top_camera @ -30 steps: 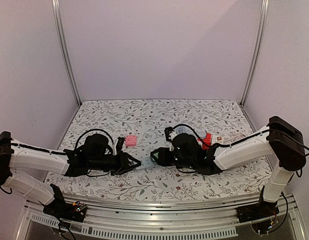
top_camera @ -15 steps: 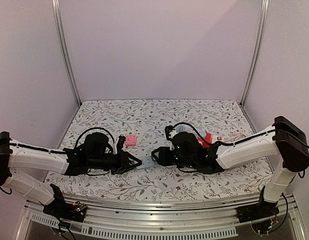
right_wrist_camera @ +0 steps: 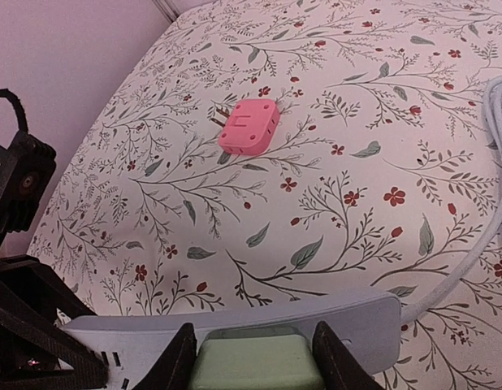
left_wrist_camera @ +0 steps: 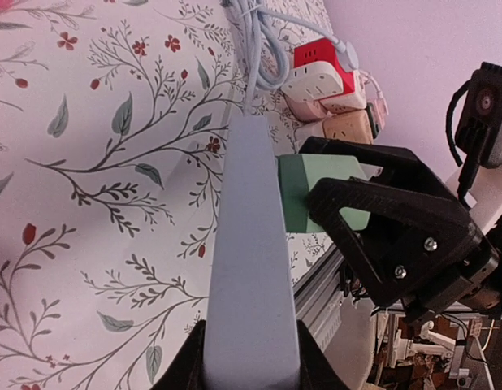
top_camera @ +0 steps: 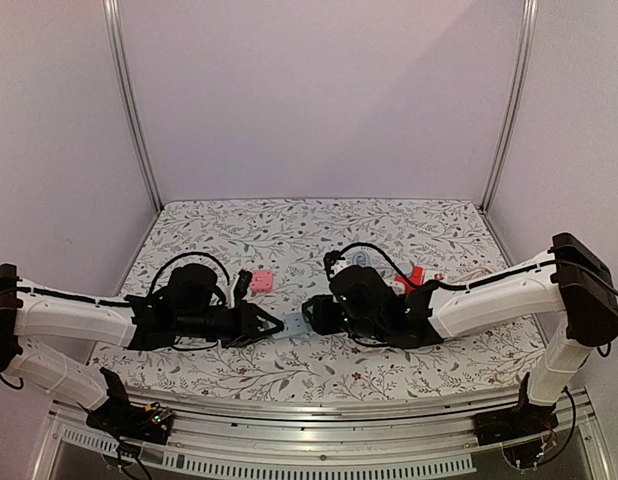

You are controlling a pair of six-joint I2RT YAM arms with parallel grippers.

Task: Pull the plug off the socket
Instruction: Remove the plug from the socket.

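Observation:
A long grey socket strip (left_wrist_camera: 249,268) lies between the two arms; it shows in the top view (top_camera: 292,325) and the right wrist view (right_wrist_camera: 259,325). My left gripper (left_wrist_camera: 251,357) is shut on one end of the strip. A pale green plug (right_wrist_camera: 255,361) sits in the strip's face, also seen in the left wrist view (left_wrist_camera: 304,193). My right gripper (right_wrist_camera: 255,357) is shut on the green plug, one finger (right_wrist_camera: 176,357) on each side. In the top view the left gripper (top_camera: 267,326) and right gripper (top_camera: 311,315) meet at the strip.
A pink adapter (right_wrist_camera: 249,126) lies on the floral cloth (top_camera: 289,235) behind the strip, also in the top view (top_camera: 261,281). The strip's white cable (right_wrist_camera: 499,122) runs back to a pile of red and white adapters (left_wrist_camera: 324,77). The table's front rail (top_camera: 319,415) is close.
Both grippers have shifted slightly; the right arm's wrist has moved a little left and back. Both grips are unchanged and the plug still sits in the strip.

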